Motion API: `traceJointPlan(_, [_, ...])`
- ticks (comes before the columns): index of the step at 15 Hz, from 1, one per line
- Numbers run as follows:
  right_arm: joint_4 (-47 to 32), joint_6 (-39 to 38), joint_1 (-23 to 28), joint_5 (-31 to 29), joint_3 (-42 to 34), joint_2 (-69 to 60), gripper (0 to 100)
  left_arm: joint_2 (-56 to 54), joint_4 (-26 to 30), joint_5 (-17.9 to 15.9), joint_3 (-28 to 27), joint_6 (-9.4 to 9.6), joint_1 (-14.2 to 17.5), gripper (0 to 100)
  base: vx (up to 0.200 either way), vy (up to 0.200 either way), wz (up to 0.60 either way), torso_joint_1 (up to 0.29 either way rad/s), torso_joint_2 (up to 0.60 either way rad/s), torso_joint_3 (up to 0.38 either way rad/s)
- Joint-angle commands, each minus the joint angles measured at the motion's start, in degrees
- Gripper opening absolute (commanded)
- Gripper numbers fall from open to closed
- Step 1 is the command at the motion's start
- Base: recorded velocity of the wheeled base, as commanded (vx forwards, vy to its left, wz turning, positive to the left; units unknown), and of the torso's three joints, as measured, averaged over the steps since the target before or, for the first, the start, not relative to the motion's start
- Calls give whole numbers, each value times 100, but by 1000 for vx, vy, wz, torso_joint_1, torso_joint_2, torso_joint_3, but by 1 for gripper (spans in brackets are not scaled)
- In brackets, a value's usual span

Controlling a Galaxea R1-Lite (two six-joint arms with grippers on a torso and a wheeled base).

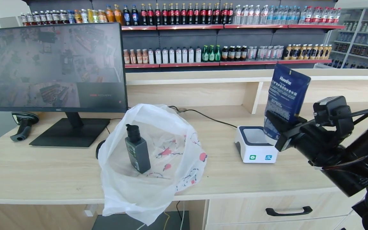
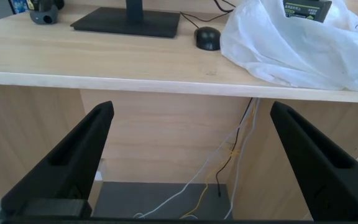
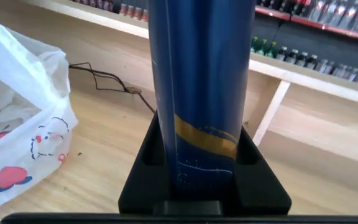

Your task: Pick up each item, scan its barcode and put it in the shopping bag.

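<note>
Head view first: the blue pouch (image 1: 287, 95) stands up tall in the air. Its long side goes up and down, and its top tips a little toward the robot's right. The right gripper (image 1: 281, 126) has its two fingers closed tight on the low end of the pouch, one on each side. The bottom of the pouch hangs just by the right side of the white scanner box (image 1: 256, 145), but I cannot tell if they touch. The left gripper (image 2: 191, 165) is down below the front edge of the counter (image 1: 43, 172), spread wide with nothing in it.

The counter is pale wood. On it the white shopping bag (image 1: 184, 143) sits open, with red pictures on it and a dark pump bottle (image 1: 137, 150) standing inside. A monitor (image 1: 56, 67), a black mouse (image 2: 207, 38) and a hand scanner (image 1: 22, 126) are at the robot's left. Behind are long shelves of drinks (image 1: 222, 35).

The pouch is dark blue, with white writing up top and a gold stripe (image 3: 207, 140) lower down.
</note>
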State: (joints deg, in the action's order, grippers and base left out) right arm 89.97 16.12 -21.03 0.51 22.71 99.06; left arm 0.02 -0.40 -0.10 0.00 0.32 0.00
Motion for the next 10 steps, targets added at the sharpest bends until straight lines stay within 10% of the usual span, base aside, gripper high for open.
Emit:
traceJointPlan(1, [3, 498, 99, 186, 58, -18, 0, -2, -4, 1, 0, 3, 0, 100, 0, 0, 0, 0, 0, 0])
traceJointPlan(10, [3, 2757, 345, 1399, 225, 588, 0, -2, 14, 1, 0, 21, 0, 100, 0, 0, 0, 0, 0, 0])
